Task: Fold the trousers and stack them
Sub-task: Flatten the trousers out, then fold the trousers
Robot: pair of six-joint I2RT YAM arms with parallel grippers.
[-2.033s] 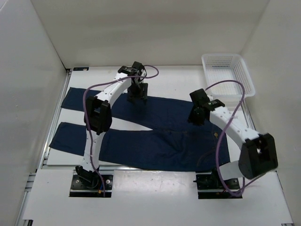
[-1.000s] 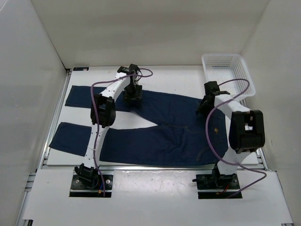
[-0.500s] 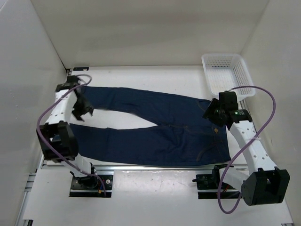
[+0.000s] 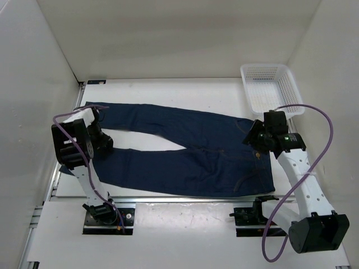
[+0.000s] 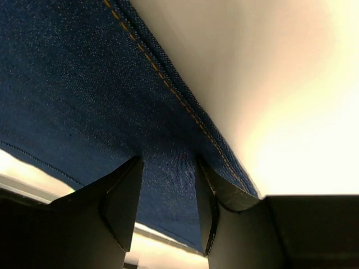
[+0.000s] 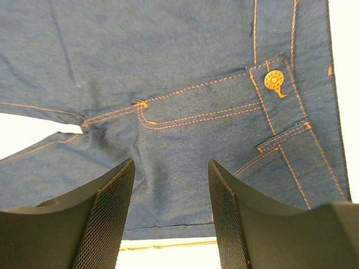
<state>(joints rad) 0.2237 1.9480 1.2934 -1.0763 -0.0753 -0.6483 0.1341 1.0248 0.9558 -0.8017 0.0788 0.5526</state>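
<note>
The trousers (image 4: 185,145) are dark navy jeans lying flat, waist at the right, both legs running left. My left gripper (image 4: 101,139) is low at the left end of the legs. In the left wrist view its fingers (image 5: 168,168) stand a little apart, with denim (image 5: 84,84) and its stitched hem showing between them. My right gripper (image 4: 253,139) is over the waist. In the right wrist view it (image 6: 171,168) is partly open and empty above the pocket seams, near the orange button (image 6: 274,80).
A white mesh basket (image 4: 269,87) stands at the back right corner, just beyond the waist. White walls close in the table on the left, back and right. Purple cables loop from both arms.
The trousers were pulled out flat. My left arm swung from the middle of the far leg to the legs' left end. My right gripper rose a little over the waist and stays there.
</note>
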